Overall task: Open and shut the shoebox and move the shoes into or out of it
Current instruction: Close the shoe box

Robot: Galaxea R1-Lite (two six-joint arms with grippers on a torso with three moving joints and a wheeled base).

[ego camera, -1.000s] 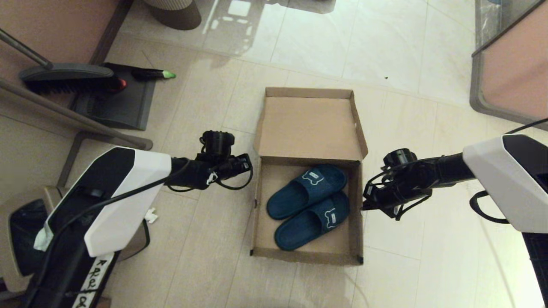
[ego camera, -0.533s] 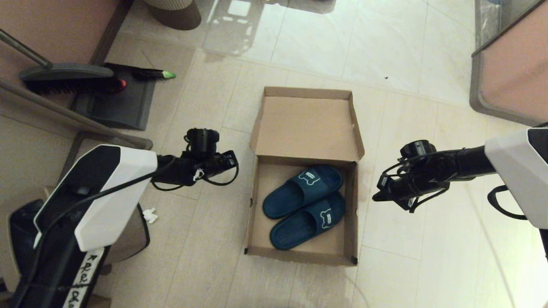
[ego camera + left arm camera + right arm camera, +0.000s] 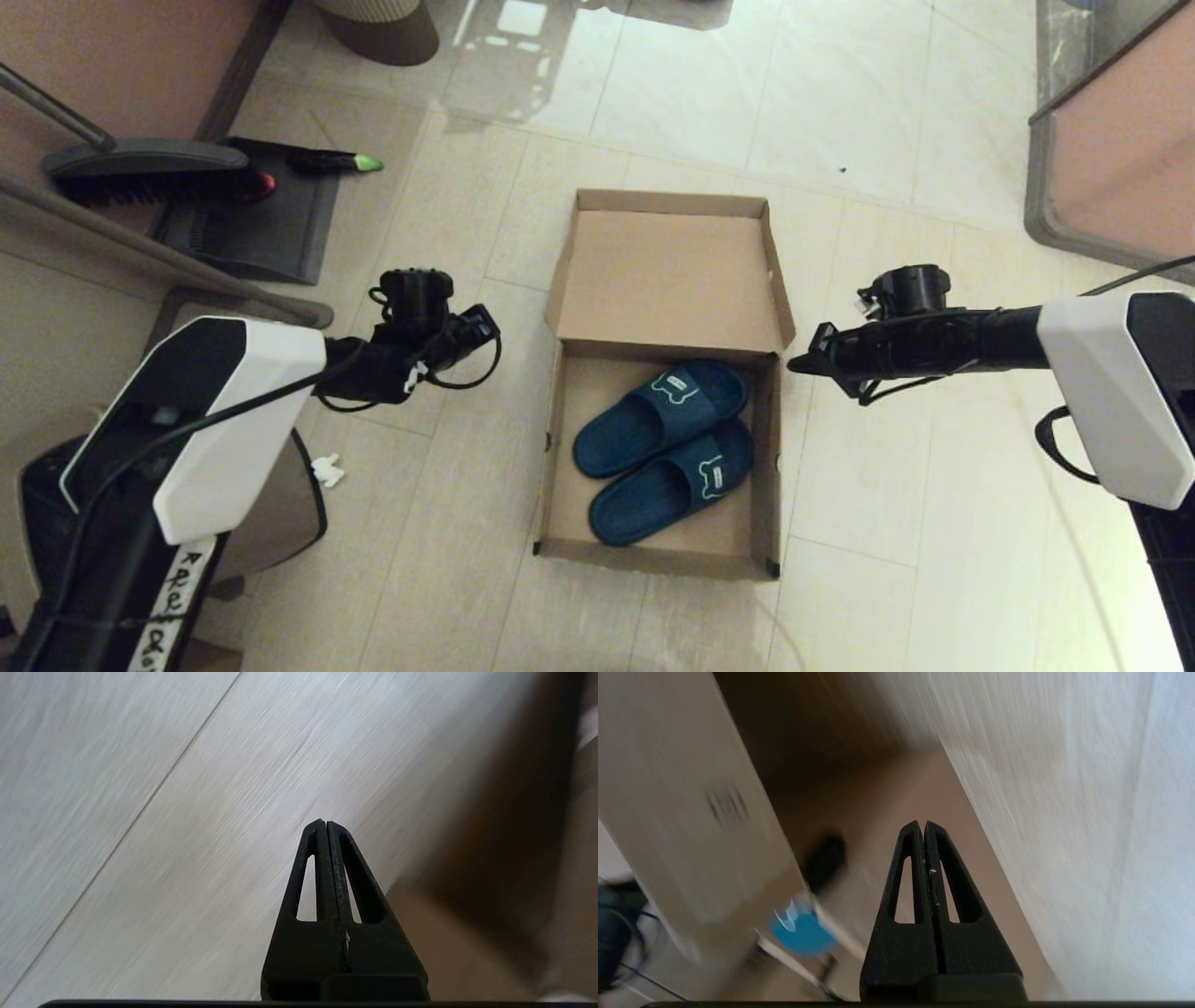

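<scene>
The brown cardboard shoebox lies open on the floor, its lid leaning back on the far side. The two navy slippers lie side by side inside it, their white emblems showing. My left gripper hovers left of the box, apart from it, and its fingers are shut with nothing between them. My right gripper hangs just off the lid's right near corner, also shut and empty. The right wrist view shows blurred cardboard beside it.
A broom and a dark dustpan lie at the far left. A brown bin stands at the back. Furniture edges the far right. A white scrap lies on the tiles near my left arm.
The left arm has drawn back leftward, away from the box. The right gripper has swung from beside the box's right wall up toward the lid corner. The box shifted slightly left.
</scene>
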